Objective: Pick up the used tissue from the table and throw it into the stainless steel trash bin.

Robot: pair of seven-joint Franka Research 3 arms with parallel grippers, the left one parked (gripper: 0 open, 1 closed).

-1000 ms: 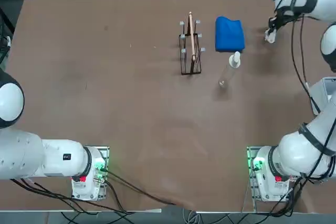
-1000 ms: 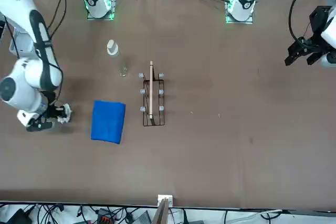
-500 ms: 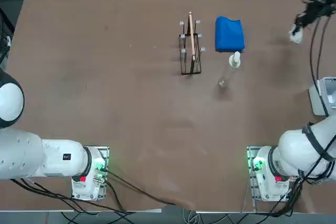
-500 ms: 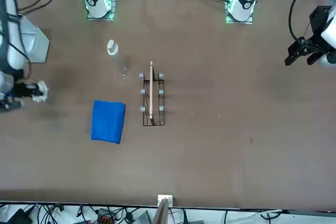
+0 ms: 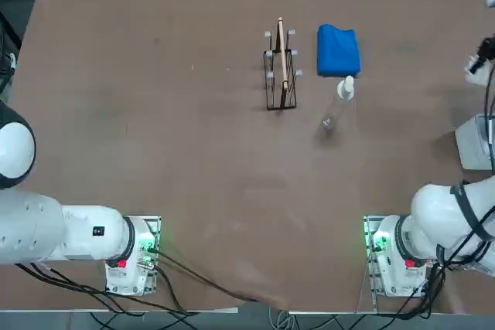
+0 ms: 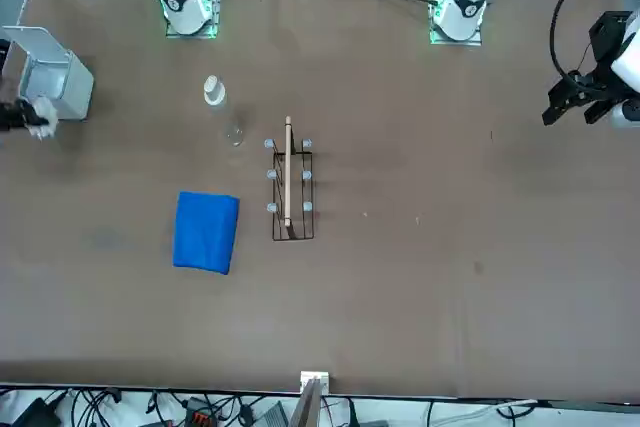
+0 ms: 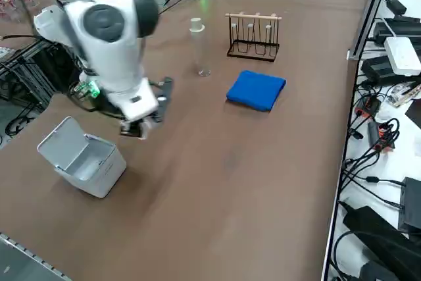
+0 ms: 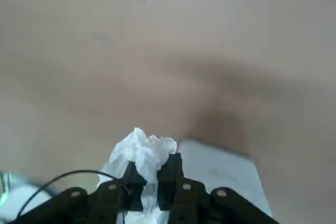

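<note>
The right tool point(image 8: 149, 190) was closed tight on the used tissue point(image 8: 143, 153), and the crumpled white wad was seen poking out between the two black fingers point(image 8: 170, 182). In the top view, the right tool point(image 5: 481, 63) was held up in the air at about 3 o'clock, at the very edge of the tabletop point(image 5: 155, 113). The used tissue point(image 5: 477, 71) was off the tabletop, held in the tool. The stainless steel trash bin point(image 5: 473, 141) was set near the tool, toward 4 o'clock, with its lid tipped up and open in the side view point(image 7: 82, 156). The tissue was beside the bin, not inside it.

Farther in, near the middle, a clear bottle point(image 5: 339, 100) with a white cap was found. A blue cloth point(image 5: 338, 50) was laid just beyond it at about 1 o'clock. A brown wire rack point(image 5: 280, 67) was stood beside the cloth, close to 12 o'clock.
</note>
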